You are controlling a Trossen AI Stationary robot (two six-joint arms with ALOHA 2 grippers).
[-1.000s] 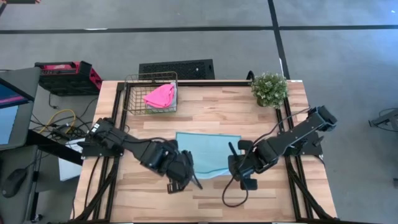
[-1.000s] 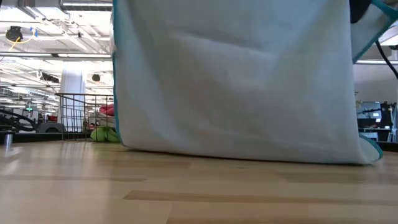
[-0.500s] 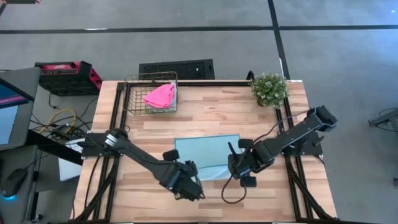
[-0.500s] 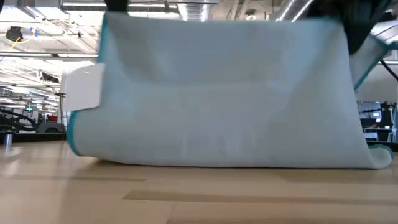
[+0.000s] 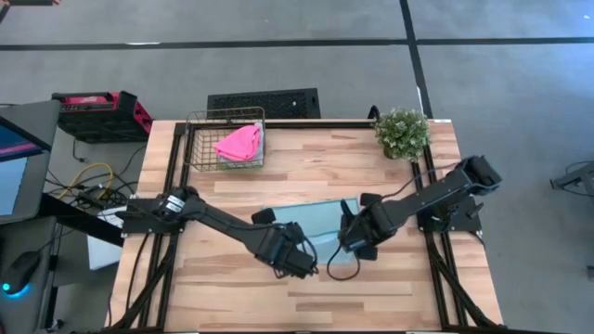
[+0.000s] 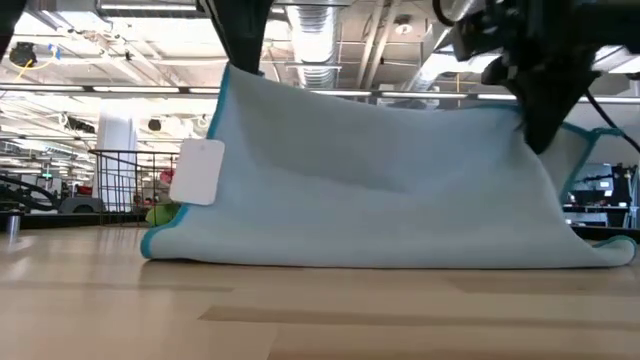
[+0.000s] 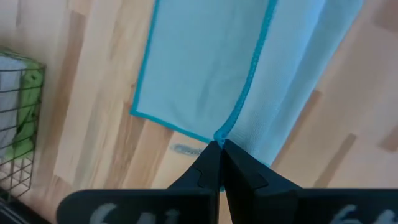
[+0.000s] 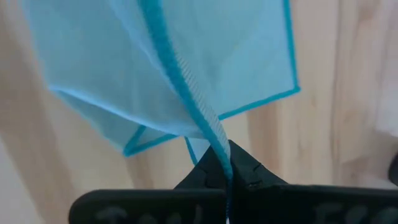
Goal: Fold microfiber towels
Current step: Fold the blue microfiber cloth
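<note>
Mid-table, both end effectors pinching teal towel (image 5: 316, 218).

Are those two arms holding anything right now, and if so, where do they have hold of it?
Yes. Both hold the light teal-blue towel by its darker hemmed edge: the left tool and the right tool each pinch it, lowering that edge toward the table.

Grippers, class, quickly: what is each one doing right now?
Left gripper: shut on the teal-blue towel's edge, lowering it.
Right gripper: shut on the same towel's edge, also lowering it.
</note>
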